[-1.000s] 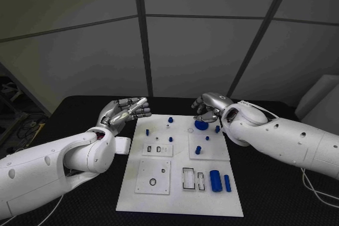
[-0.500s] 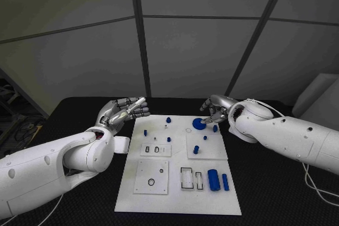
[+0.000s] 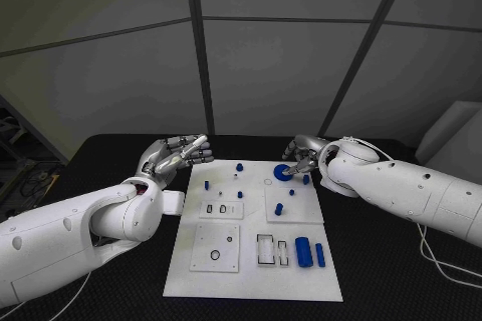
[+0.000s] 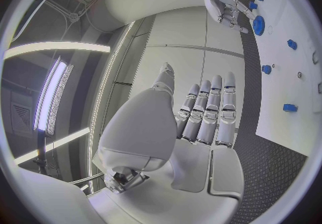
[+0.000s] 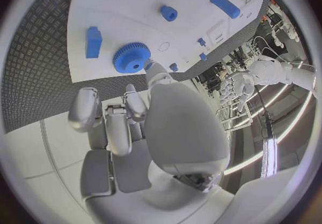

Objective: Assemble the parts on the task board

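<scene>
The black table (image 3: 382, 279) carries the white task board (image 3: 256, 265); at its one o'clock corner the right hand (image 3: 301, 157) touches a blue toothed gear (image 3: 283, 173), grip uncertain; left hand (image 3: 179, 156), fingers together and empty, hovers at eleven o'clock.

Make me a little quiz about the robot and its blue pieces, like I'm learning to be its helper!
1. True or false: the left robot hand is holding a blue piece.
2. Which thing does the right robot hand reach with a fingertip? A) the toothed blue gear B) a red ball C) a yellow cup
3. Fill in the gap: the gear lies flat on the task board, which is coloured ____.

Key: 1 false, it is raised beside the board with nothing in it. 2 A. 3 white.
</scene>
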Controlling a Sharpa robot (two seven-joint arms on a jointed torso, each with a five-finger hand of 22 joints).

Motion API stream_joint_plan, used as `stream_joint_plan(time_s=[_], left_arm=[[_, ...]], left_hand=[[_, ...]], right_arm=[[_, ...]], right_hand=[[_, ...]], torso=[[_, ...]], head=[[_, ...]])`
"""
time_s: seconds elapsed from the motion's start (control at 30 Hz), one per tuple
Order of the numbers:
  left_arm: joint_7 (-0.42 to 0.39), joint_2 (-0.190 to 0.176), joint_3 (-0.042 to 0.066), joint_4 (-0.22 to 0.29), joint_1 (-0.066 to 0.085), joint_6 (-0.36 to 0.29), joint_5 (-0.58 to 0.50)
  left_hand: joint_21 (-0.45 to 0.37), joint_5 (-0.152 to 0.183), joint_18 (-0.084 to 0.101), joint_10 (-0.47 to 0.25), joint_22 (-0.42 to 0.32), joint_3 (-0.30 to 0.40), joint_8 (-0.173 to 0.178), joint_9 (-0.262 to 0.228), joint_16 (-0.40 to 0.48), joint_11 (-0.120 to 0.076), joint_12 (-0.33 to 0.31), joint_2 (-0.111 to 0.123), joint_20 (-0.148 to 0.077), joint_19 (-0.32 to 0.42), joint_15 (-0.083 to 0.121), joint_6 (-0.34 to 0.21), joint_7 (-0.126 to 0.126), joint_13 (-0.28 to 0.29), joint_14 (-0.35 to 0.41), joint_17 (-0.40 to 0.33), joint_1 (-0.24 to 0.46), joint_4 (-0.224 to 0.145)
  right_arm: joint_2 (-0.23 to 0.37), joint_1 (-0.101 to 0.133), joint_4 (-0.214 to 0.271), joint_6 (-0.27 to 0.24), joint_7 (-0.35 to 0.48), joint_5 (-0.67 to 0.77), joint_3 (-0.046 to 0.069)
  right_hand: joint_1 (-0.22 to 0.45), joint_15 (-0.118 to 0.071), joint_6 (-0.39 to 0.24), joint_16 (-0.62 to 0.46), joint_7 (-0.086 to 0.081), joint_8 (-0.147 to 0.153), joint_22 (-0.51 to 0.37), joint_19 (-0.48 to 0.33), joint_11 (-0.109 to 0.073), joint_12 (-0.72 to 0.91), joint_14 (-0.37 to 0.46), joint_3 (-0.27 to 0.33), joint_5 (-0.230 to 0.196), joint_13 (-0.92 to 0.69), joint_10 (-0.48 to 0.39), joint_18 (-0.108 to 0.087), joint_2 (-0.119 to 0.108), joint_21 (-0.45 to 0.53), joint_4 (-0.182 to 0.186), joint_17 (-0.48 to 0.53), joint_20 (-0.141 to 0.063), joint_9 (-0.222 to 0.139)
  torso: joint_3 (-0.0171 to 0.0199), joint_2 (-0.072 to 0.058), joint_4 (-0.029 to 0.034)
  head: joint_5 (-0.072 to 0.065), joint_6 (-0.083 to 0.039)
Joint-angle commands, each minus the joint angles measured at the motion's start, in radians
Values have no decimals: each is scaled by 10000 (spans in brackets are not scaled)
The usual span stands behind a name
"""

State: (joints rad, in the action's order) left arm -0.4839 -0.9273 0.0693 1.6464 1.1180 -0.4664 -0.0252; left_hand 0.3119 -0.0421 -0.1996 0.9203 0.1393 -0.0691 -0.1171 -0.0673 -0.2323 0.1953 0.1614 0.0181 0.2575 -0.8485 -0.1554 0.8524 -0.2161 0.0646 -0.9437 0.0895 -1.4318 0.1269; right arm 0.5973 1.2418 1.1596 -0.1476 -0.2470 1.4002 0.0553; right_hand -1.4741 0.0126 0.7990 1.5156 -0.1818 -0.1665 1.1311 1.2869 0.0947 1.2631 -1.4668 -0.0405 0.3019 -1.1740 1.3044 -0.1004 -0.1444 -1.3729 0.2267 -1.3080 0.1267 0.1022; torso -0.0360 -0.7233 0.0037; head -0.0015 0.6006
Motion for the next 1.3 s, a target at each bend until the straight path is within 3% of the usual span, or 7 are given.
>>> stream_joint_plan(time_s=[0.03, 1.0, 1.3], left_arm=[[-43, 8, 7, 21, 16, 134, 85], [-34, 20, 7, 15, 16, 132, 86], [-31, 16, 7, 10, 16, 126, 86]], left_hand=[[-1, -51, 196, -48, -21, -2, 51, 11, 51, 25, -58, -109, 5, -44, 15, -13, -296, -4, -76, -16, -16, -87], [-10, -50, 196, -44, -27, -6, 56, 10, 56, 23, -62, -115, 5, -37, 15, -8, -295, -3, -79, -17, -21, -102], [-10, -50, 196, -44, -27, -6, 56, 10, 56, 23, -62, -115, 5, -37, 15, -8, -295, -3, -79, -17, -21, -102]], right_arm=[[-56, 20, -46, 304, -49, -79, 6], [-294, 12, -373, 1021, -100, -80, -2], [-302, 10, -392, 1057, -99, -80, -4]], right_hand=[[-85, 50, -37, 66, 0, -51, 69, 105, -19, 102, -770, -1, 56, -88, 105, 163, 35, -65, 53, -1285, -1, 16], [-213, 49, 51, 130, 15, -191, 216, 181, -30, 363, -794, -102, 209, -367, 190, 186, 189, -143, -16, -1431, 3, 50], [-408, 40, 145, 152, 24, -286, 265, 194, -42, 436, -799, -275, 318, -452, 194, 191, 375, -171, -194, -1479, -4, 71]], torso=[[1, 5, -11], [4, 16, -10], [4, 22, -12]], head=[[23, 39], [47, 124], [52, 142]])
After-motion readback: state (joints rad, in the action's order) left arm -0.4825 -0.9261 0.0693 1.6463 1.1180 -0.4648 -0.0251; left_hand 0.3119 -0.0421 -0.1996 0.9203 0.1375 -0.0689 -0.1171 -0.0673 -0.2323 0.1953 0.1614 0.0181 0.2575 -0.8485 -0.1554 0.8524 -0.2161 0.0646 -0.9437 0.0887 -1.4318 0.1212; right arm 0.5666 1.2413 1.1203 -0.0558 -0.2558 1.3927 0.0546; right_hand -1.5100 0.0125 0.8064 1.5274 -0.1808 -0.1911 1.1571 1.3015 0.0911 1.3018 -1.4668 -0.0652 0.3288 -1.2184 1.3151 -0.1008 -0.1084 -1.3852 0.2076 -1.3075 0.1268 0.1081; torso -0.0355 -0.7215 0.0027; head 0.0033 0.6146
